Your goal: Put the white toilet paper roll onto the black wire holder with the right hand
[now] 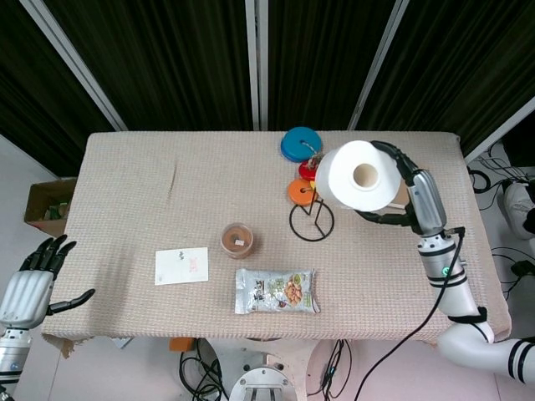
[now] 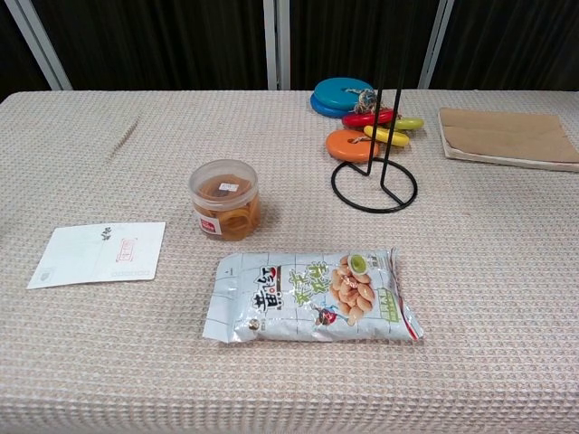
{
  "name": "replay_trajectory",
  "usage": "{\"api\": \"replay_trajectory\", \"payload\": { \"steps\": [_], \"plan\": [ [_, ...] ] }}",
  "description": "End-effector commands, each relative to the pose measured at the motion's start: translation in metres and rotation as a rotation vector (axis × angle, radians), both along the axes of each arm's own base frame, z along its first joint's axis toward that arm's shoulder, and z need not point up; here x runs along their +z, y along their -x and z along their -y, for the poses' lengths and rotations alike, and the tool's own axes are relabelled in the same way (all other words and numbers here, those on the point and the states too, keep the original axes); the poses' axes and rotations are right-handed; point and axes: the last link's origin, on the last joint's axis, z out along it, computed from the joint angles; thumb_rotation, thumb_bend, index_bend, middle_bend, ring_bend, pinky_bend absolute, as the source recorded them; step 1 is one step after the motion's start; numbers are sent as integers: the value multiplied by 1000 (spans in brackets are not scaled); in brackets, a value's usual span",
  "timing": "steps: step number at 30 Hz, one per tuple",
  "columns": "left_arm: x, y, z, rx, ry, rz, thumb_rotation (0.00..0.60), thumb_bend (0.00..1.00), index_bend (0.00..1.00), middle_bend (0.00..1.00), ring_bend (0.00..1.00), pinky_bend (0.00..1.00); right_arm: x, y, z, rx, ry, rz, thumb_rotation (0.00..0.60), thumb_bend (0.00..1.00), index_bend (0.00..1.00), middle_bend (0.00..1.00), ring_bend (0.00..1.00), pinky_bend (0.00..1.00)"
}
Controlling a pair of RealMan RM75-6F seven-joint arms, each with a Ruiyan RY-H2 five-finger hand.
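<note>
Above the table's far right area, the roll [image 1: 359, 175] is held aloft by the right hand [image 1: 411, 194], fingers wrapped around it, core hole facing up. The holder [image 1: 312, 219] stands just left and below. The left hand [image 1: 33, 280] hangs open, well apart.

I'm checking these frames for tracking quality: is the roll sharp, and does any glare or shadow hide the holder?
Head view: the toilet paper roll is sharp in the right robot hand, bright but not blown out; it covers the holder's upper part. Chest view: even light, no glare, holder crisp with a faint shadow; the roll is out of frame.
</note>
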Motion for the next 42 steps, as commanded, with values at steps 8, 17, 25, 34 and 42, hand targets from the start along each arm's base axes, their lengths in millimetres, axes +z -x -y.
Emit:
{"api": "replay_trajectory", "payload": {
  "steps": [8, 17, 25, 34, 42],
  "plan": [
    [1, 6, 0, 15, 1, 5, 53, 0, 105, 46, 41, 197, -23, -13, 22, -56, -113, 20, 600, 255, 314, 435, 402, 538],
    [3, 8, -3, 20, -4, 10, 52, 0, 105, 46, 41, 197, -38, -13, 33, -89, -171, 16, 600, 254, 313, 434, 402, 538],
    [3, 10, -2, 21, -4, 14, 56, 0, 105, 46, 41, 197, -53, -6, 36, -120, -208, -13, 600, 254, 313, 434, 401, 538],
    [3, 11, -1, 24, -2, 13, 56, 0, 105, 46, 42, 197, -74, 14, 37, -169, -259, -27, 600, 237, 260, 421, 401, 537],
    [3, 11, -1, 25, -3, 11, 52, 0, 105, 46, 41, 197, -94, 34, 39, -202, -309, -50, 600, 199, 56, 259, 265, 413]
  ]
}}
